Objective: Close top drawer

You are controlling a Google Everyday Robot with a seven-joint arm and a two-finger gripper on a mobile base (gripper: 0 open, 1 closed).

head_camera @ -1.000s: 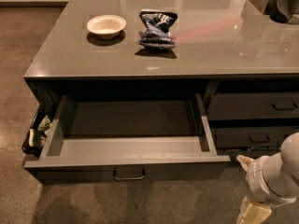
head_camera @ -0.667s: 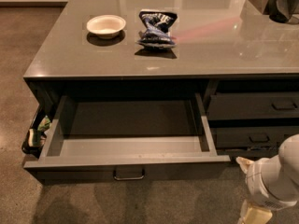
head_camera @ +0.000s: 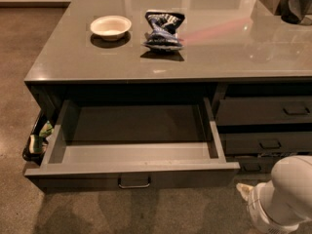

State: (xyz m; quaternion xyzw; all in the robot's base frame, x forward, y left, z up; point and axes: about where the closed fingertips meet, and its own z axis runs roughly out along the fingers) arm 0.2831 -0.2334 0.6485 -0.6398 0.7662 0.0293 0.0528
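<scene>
Poking into view at the lower right corner, the cream-tipped gripper point(head_camera: 245, 189) sits at the end of a rounded white arm segment point(head_camera: 285, 196). It is low down in front of the cabinet and just right of the pulled-out drawer's front corner, apart from it. The gripper is spread wide and grasps nothing. To its left, the wide, shallow dark grey top drawer point(head_camera: 87, 179) stands pulled far out from under the worktop, its lighter grey inner walls and bare floor exposed, its small metal bar handle point(head_camera: 134, 182) at the centre of the flat front. Right of the drawer and above the gripper are narrower dark drawers with like handles point(head_camera: 263, 112), pushed in. At the cabinet's left end a dark side compartment point(head_camera: 36, 143) hangs ajar with green and yellow packets inside. On the glossy grey worktop point(head_camera: 234, 57) above sit a small white round bowl point(head_camera: 110, 26) and, just beside it to the right, a crumpled blue snack bag point(head_camera: 164, 29). A mottled brown floor point(head_camera: 19, 57) lies all around.
</scene>
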